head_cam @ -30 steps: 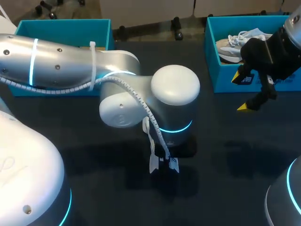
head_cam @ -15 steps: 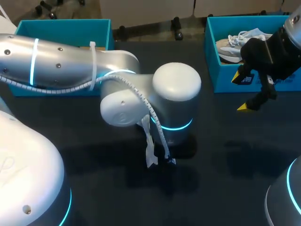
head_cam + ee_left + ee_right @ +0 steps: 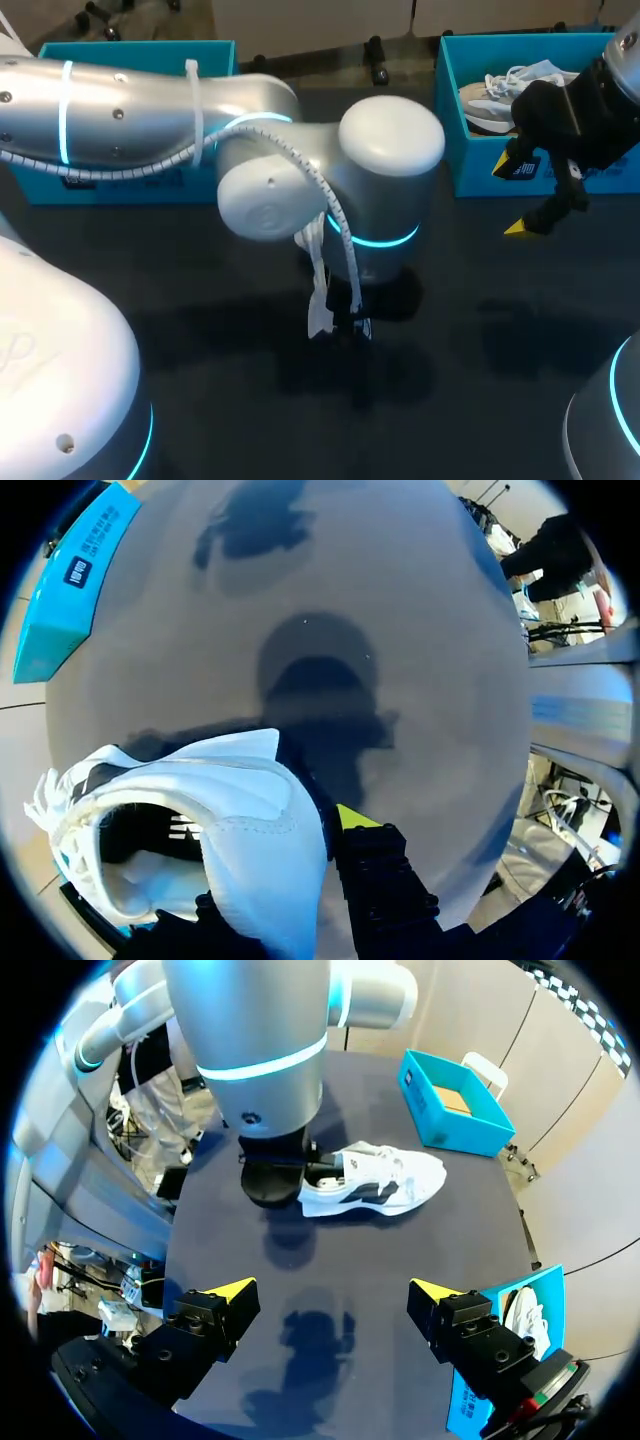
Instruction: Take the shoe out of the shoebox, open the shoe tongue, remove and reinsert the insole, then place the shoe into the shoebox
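Shoe [image 3: 375, 1185] is out of its box: white w/ dark side panels, sole-down at mid table [image 3: 480, 330]. It looks to be just off the table, being lifted.

L gripper [image 3: 310, 830] has it by the heel. In L wrist view one yellow fingertip [image 3: 350, 816] sits tight against the outside of the heel wall. The other is hidden behind the collar, so I read it as clamped on the heel collar w/ a narrow gap, not seen for sure. Head view shows nothing certain of the shoe, since L arm [image 3: 150, 120] covers it.

Key relation: the shoe's long axis runs from the heel at L gripper out to the toe, pointing far-left toward the shoebox [image 3: 450, 1130] w/ the bare cardboard floor. So the opening, tongue and insole lie just ahead of L's fingers, on the toe side of the grip.

R gripper [image 3: 335, 1295] is spread wide, holding nothing, hovering at the right near the 2nd box [image 3: 475, 170], which has another shoe [image 3: 500, 95] in it. It's well apart from the held shoe, which lies to its left, approx. broadside-on.

Judgement: L is the holder and R the free arm, so tongue and insole work falls to R. It'd need to cross left and come down over the laces, btw toe and L's fingers, w/o bumping L's wrist standing over the heel.
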`<state>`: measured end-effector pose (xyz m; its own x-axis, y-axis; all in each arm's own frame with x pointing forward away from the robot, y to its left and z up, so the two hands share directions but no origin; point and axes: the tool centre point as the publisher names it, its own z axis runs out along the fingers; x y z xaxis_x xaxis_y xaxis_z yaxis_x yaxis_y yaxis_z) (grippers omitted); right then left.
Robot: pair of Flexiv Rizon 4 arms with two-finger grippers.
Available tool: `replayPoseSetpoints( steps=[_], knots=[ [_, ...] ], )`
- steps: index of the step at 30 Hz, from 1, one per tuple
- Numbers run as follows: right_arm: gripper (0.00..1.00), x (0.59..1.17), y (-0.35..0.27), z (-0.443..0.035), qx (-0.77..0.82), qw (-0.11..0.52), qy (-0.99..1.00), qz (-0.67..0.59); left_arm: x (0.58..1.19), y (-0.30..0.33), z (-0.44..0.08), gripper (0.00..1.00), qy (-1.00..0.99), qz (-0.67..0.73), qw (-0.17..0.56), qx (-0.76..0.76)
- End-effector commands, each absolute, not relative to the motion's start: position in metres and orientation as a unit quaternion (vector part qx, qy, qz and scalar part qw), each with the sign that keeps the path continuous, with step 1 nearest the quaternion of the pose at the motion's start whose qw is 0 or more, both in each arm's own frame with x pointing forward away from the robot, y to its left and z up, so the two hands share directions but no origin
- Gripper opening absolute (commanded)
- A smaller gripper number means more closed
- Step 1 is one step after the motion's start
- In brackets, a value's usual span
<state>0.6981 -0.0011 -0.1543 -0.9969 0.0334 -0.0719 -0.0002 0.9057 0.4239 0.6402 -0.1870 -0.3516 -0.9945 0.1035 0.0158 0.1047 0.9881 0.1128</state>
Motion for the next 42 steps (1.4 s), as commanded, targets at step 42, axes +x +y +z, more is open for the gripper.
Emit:
replayPoseSetpoints(
  steps=[42],
  knots=[
    [1.00,0.700,0.000,-0.155,0.009,0.037,0.976,0.215,0.668,-0.190,-0.231,0.00,-0.999,-0.022,0.013,-0.036]
  ],
)
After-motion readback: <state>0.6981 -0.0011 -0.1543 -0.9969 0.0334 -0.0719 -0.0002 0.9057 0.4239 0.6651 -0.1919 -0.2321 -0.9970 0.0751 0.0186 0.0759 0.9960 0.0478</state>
